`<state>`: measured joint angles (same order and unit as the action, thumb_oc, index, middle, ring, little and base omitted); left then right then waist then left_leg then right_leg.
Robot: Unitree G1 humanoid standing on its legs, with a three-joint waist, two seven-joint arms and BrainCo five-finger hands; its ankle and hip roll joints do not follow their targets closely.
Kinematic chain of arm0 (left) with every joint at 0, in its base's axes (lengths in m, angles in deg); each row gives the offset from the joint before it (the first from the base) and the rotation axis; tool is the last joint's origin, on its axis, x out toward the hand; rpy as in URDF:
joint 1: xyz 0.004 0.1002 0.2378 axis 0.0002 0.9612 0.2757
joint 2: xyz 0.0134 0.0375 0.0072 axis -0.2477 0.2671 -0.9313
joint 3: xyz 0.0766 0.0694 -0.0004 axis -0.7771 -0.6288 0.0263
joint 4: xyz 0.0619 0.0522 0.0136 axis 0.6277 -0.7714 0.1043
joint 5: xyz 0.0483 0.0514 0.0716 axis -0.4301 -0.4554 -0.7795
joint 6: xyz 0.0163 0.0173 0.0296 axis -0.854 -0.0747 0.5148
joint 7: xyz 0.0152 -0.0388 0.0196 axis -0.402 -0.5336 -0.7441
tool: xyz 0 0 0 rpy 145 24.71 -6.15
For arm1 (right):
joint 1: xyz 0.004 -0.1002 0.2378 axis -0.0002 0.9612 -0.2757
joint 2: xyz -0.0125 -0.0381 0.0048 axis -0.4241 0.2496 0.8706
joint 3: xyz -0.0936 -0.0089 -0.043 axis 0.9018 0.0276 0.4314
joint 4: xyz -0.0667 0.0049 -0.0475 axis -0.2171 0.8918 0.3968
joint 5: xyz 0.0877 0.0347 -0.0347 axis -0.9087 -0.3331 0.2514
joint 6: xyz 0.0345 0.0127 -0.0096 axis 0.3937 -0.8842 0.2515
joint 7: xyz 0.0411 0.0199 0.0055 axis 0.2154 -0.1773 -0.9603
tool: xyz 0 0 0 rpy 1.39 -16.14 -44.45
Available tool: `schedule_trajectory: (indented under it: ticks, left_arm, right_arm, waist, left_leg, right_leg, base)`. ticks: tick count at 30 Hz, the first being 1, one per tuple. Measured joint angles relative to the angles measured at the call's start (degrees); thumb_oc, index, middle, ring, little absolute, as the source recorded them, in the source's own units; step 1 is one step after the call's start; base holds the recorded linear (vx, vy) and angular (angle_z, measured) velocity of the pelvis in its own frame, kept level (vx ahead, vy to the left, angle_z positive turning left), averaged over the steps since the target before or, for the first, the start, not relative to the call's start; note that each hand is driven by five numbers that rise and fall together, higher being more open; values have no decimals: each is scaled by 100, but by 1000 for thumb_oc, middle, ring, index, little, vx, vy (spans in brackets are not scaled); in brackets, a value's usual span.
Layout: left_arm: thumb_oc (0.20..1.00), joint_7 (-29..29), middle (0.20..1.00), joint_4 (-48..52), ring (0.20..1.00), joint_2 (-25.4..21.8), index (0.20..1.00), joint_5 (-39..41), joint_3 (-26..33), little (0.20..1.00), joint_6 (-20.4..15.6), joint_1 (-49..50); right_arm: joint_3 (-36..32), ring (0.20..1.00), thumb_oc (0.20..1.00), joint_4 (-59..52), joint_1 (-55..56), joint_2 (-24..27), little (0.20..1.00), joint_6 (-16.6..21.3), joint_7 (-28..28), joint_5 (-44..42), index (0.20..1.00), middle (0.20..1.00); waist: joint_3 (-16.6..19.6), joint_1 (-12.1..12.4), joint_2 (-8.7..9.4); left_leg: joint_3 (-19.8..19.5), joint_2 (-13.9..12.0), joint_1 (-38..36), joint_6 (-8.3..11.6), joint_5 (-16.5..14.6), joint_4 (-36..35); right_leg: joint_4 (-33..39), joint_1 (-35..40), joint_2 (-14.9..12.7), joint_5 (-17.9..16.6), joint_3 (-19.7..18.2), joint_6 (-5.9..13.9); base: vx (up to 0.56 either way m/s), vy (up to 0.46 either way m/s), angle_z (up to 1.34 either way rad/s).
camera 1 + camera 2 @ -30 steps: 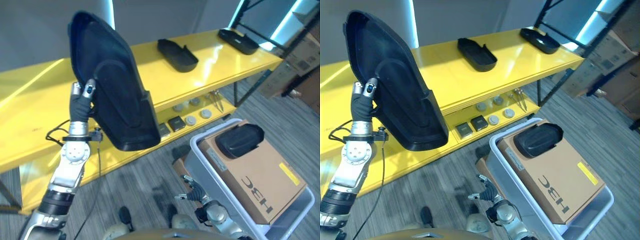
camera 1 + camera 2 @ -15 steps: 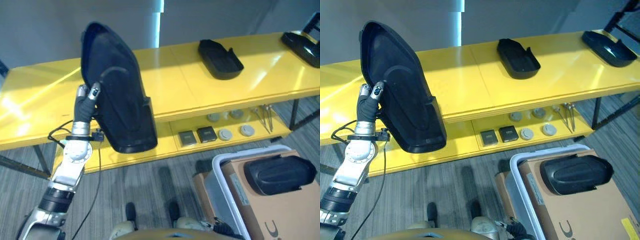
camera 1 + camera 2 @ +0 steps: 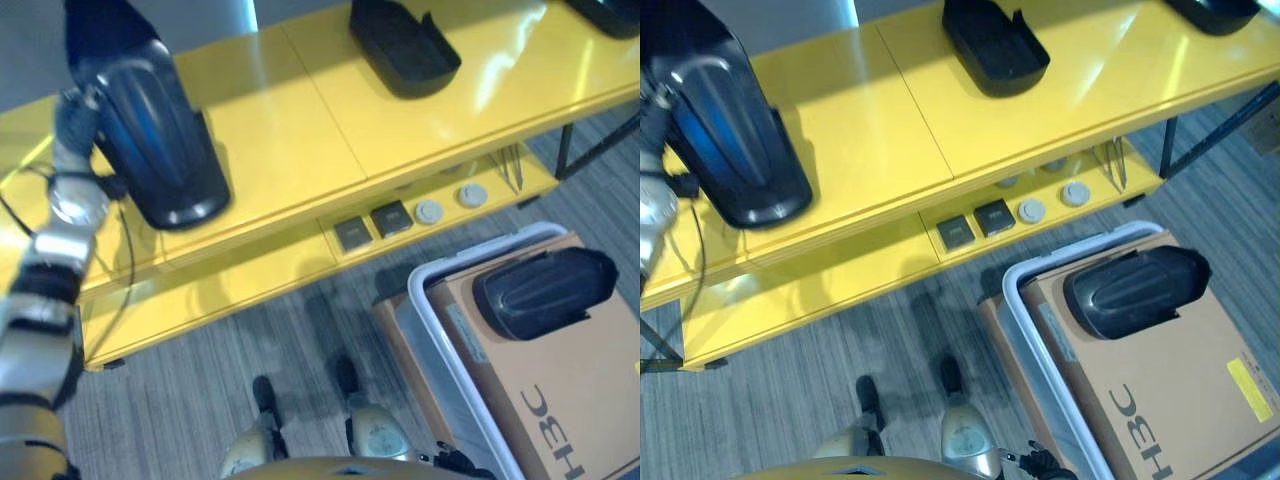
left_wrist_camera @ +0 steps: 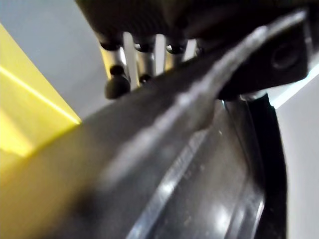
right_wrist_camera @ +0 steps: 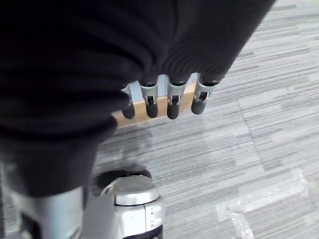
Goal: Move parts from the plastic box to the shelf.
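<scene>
At far left, the left hand holds a large black part by its edge. In the left wrist view its fingers curl over the part's rim, so the hand is clamped on it. The part stands nearly upright, long axis steep, with its lower end on or just above the yellow shelf top; contact cannot be told. The hand sits on the part's left side, near its upper half, so the part hangs to the right of and below the hand. Judging from this, the step in hand is setting this part down on the shelf, and the coming move turns on tipping that long axis down flat, away from the hand, before letting go.

Further right on the shelf top lies a second part, flat and well apart from the held one. A lower tier carries small square and round items.

At right, on the floor, the box holds a carton with a third part lying across its top, long axis roughly left to right. It is nearer the right arm. The right hand hangs over the floor, its fingers loosely straight and empty.
</scene>
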<state>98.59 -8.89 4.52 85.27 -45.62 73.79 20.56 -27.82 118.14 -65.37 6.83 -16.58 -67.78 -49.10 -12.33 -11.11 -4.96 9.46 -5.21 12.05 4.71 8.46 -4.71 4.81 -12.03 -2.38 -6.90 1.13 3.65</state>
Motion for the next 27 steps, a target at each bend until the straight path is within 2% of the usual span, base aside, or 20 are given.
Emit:
schedule_trajectory:
  ticks: [2, 4, 7, 13, 18, 27]
  left_arm:
    - [200, -202, 200, -271, 200, -6, 200, 79, -357, 200, 97, -281]
    - [200, -369, 200, -956, 200, 63, 200, 86, -779, 200, 104, -724]
    - [200, -655, 200, -1642, 200, 103, 200, 98, -854, 200, 481, -927]
    - [200, -947, 200, -2107, 200, 110, 200, 187, -861, 200, 660, -911]
    - [200, -1006, 200, -2105, 200, 79, 200, 172, -851, 200, 674, -912]
    - [200, -1051, 200, -1826, 200, -106, 200, -335, -904, 200, 636, -916]
  right_arm:
    - [32, 1000, 1000, -67, -121, -6, 1000, 17, 3, -3, 1000, 1000]
    - [209, 1000, 1000, -67, -313, -2, 1000, -18, 12, -12, 1000, 1000]
    - [233, 1000, 1000, -66, -553, -1, 1000, -85, 10, -114, 1000, 1000]
    - [400, 1000, 1000, -70, -562, -9, 1000, -91, 11, -215, 1000, 1000]
    - [433, 1000, 1000, -69, -607, -8, 1000, -95, 10, -218, 1000, 1000]
    - [413, 1000, 1000, -70, -643, -4, 1000, -86, 3, -345, 1000, 1000]
  waist:
    - [-40, -37, 4]
    - [-149, -39, 2]
    - [-274, -65, -6]
    - [-322, 15, 62]
    - [-396, 53, 108]
    - [-554, 40, 132]
  left_leg:
    - [2, 2, 0, -3, 2, 0]
    - [-10, -2, 5, 0, 0, 0]
    - [-3, -3, 45, 10, -7, 0]
    - [-5, 8, 179, 2, -1, 3]
    - [-5, 11, 174, 2, -1, 2]
    - [21, 14, 245, 9, -7, -1]
  right_leg:
    - [-2, -9, -4, -2, -6, 1]
    - [34, -10, -3, 11, 4, 11]
    - [13, -55, 4, 7, -10, 6]
    - [-6, -181, -3, -5, 2, -4]
    - [-5, -176, -9, -4, 4, -2]
    - [33, -282, -16, 11, -45, 22]
  base:
    - [2, 5, -2]
    - [0, 0, 0]
    - [3, 3, -1]
    - [0, 0, 0]
    - [0, 0, 0]
    - [-4, -1, -2]
